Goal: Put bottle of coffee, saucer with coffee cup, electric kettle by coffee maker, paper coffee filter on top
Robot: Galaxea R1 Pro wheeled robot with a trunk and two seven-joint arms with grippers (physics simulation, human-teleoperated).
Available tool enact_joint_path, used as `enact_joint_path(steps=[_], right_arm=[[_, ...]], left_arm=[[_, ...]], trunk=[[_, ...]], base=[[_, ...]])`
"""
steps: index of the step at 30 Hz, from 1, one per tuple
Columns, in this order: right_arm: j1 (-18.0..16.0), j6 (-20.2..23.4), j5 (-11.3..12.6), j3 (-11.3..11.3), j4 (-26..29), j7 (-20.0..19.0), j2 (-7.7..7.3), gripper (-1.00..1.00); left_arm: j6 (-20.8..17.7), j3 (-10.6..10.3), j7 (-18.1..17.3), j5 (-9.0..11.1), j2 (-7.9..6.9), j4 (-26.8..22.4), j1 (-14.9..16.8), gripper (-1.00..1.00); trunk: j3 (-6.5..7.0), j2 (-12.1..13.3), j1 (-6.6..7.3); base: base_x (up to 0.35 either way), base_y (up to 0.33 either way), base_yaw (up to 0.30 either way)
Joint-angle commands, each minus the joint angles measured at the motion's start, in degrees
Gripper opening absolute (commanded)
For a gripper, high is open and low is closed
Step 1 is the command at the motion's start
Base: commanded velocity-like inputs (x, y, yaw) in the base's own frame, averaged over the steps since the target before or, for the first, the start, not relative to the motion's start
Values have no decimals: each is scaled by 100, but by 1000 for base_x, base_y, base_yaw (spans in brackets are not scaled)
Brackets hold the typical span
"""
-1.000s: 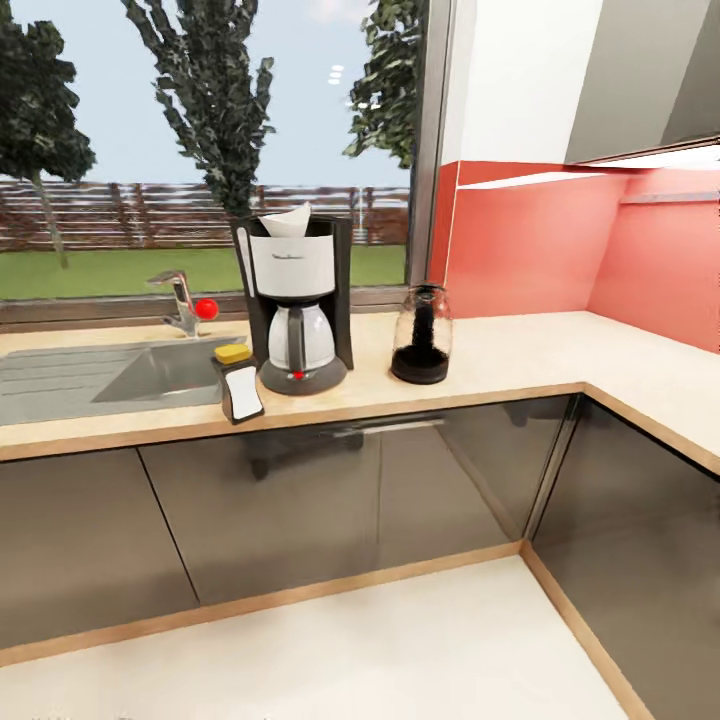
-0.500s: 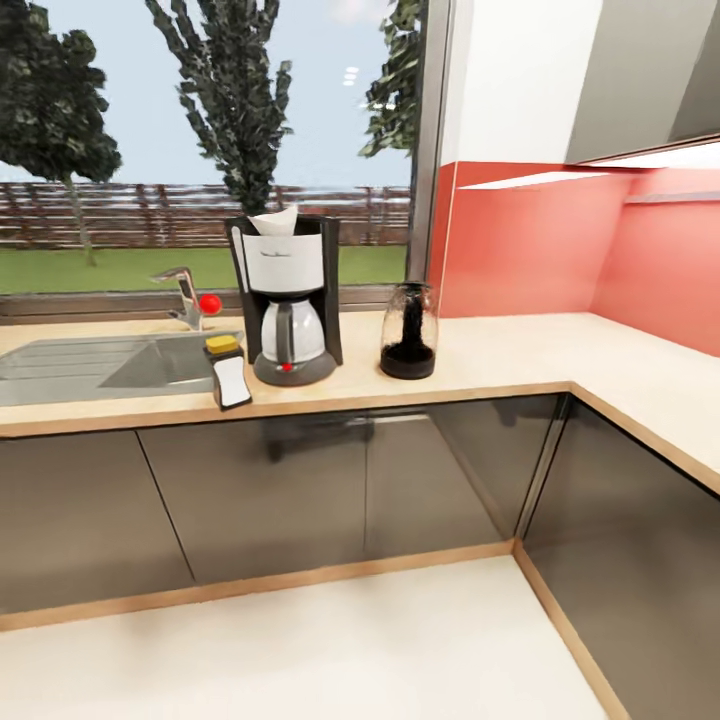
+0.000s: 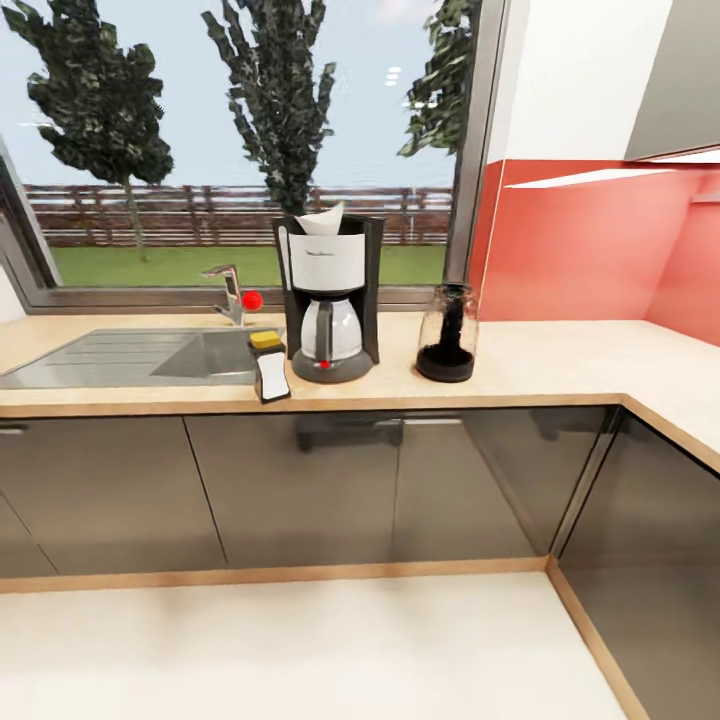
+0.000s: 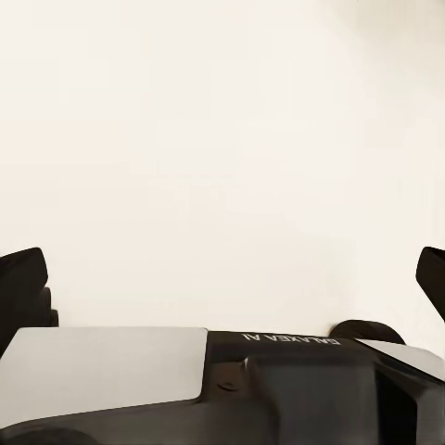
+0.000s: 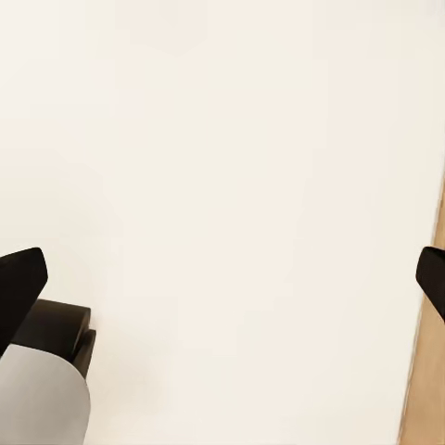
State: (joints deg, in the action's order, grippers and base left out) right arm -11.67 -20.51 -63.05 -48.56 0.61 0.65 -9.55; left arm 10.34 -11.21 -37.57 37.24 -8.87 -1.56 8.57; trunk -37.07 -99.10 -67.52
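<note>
Both grippers hang spread wide and empty over pale floor, left gripper (image 4: 222,278), right gripper (image 5: 222,278). On the light wood-grain kitchen countertop (image 3: 540,365), the small dark yellow-lidded bottle of coffee (image 3: 270,364) leans at the front edge beside the black-and-white coffee maker (image 3: 331,297); a careless nudge could tip it off.

The left pincer (image 4: 222,278) has black fingertips (image 4: 23,283), a silver-grey and black housing, one small screw and white "GALAXEA AI" lettering. The right pincer (image 5: 222,278) has black fingertips (image 5: 20,283) too.

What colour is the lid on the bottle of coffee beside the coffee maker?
Yellow, seen best in the head view: the bottle of coffee stands by the coffee maker.
</note>
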Motion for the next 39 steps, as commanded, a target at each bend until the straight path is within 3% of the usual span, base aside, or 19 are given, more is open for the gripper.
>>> enact_joint_path(steps=[1, 13, 26, 39], right_arm=[[-2, -15, -56, -45, -2, 3, -2, 100], [1, -9, -163, -28, -147, 2, 21, 100], [1, -14, -164, -30, -177, 13, 31, 100], [-2, -11, -164, -30, -166, 6, 22, 100]], left_arm=[[38, -48, -12, 28, -1, 7, 4, 100], [38, -12, -11, 28, 12, -5, 4, 100], [37, 92, -14, 28, 8, -5, 4, 100], [38, 101, -14, 28, 8, -4, 4, 100]], trunk=[[-5, -3, 1], [-5, -3, 1], [-5, -3, 1], [-5, -3, 1]], base=[[0, -109, 37], [0, -222, 18], [0, -35, 238], [0, -270, 50]])
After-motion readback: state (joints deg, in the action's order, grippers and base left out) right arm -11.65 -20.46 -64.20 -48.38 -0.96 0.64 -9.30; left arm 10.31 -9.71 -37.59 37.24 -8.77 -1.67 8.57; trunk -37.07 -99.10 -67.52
